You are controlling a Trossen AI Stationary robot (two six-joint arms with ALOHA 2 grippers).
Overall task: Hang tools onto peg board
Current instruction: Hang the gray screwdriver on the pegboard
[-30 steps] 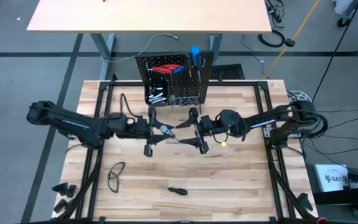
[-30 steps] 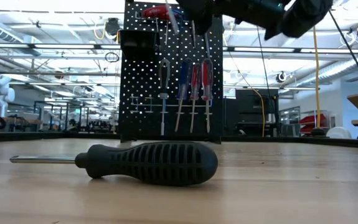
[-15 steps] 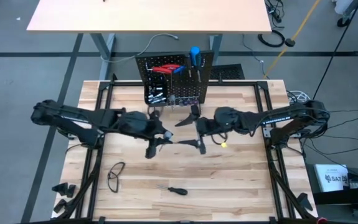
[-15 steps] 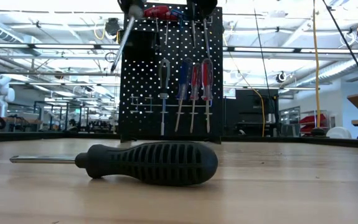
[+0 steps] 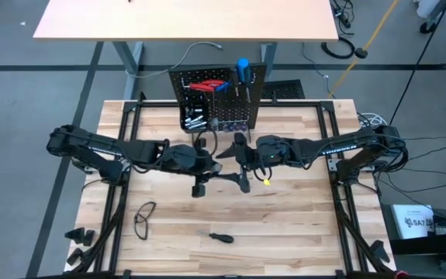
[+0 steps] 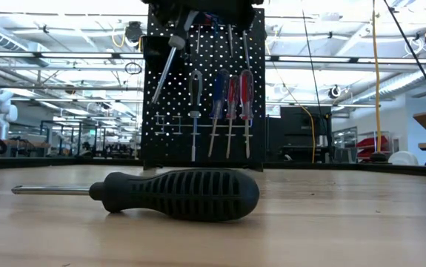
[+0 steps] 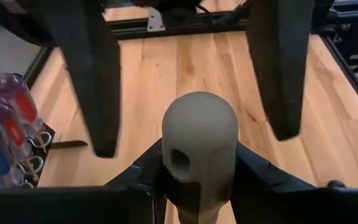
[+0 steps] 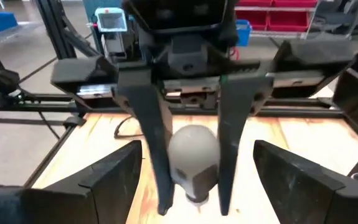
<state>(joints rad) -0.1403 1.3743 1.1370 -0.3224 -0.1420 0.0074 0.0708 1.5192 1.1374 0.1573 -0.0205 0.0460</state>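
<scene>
My left gripper [image 5: 209, 161] is shut on a grey-handled screwdriver [image 7: 198, 134] above the middle of the table, in front of the peg board [image 5: 219, 97]. My right gripper [image 5: 236, 159] faces it, open; its fingers [image 7: 278, 68] stand on either side of the handle without touching it. In the low view the screwdriver's shaft [image 6: 162, 74] slants down in front of the peg board [image 6: 201, 141], where several screwdrivers [image 6: 231, 96] hang from hooks. A black-handled screwdriver [image 6: 175, 194] lies on its side near the table's near edge. My left gripper pinches the screwdriver's grey handle [image 7: 166, 180] between its two fingers, below the rounded butt end with its hole [image 7: 180, 162]. The fingers [image 8: 149, 137] come slanting down from the table's left. The screwdriver is lifted clear, butt end up, and its shaft hangs slanting below.
Red pliers [image 5: 203, 85] and a blue handle [image 5: 242, 70] sit at the peg board's top. A thin dark loop [image 5: 145, 217] and small black pieces [image 5: 79, 236] lie at the table's near left. Bare wood lies between the grippers and the near edge.
The left gripper has tipped down from nearly level to slanting down and come lower, and both grippers have drawn closer together, the left one going toward the table's right. The screwdriver has swung with the left gripper, so its shaft now hangs slanting in front of the peg board.
</scene>
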